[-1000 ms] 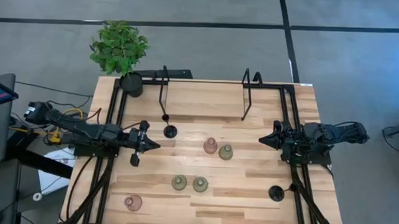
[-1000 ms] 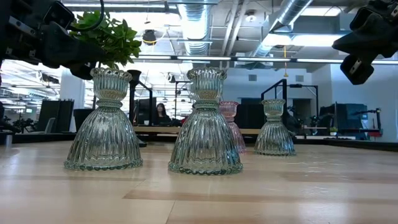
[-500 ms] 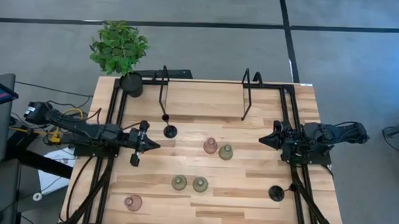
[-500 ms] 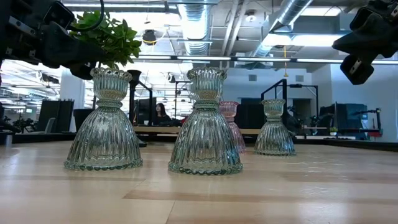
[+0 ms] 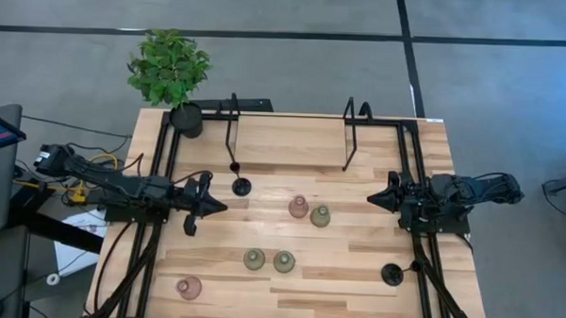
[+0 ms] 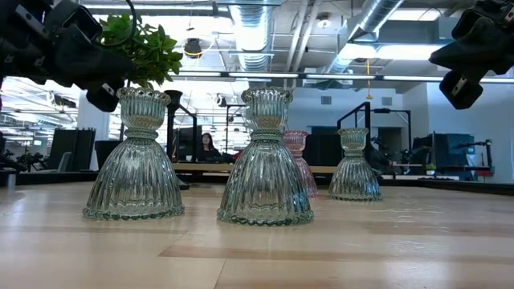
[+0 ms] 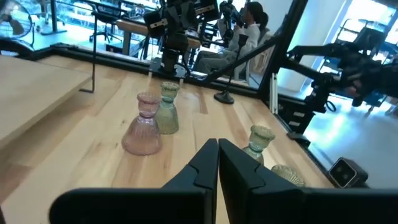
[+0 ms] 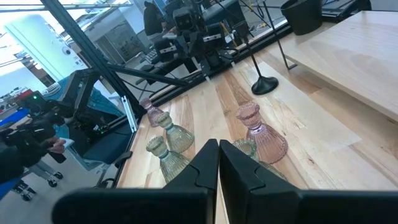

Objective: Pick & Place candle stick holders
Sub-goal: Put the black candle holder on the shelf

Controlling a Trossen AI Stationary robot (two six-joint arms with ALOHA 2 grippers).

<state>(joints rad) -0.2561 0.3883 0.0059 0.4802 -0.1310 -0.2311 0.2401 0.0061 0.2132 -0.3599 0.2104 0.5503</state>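
Several glass candle stick holders stand on their wide bases on the wooden table. A pink one and an olive one are at mid-table. Two olive ones stand nearer the front, and a pink one is at the front left. One black thin-stemmed holder rests on its round base left of centre, and another is at the front right. My left gripper is shut and hovers at the table's left. My right gripper is shut and hovers at the right. Both hold nothing.
A potted plant stands at the far left corner. Two tall black wire frames rise beside a raised wooden board at the back. Black rails run along both table sides. People sit in the room beyond.
My left gripper has rolled a little about the line it points along, staying in place and shut. The holders have kept still.
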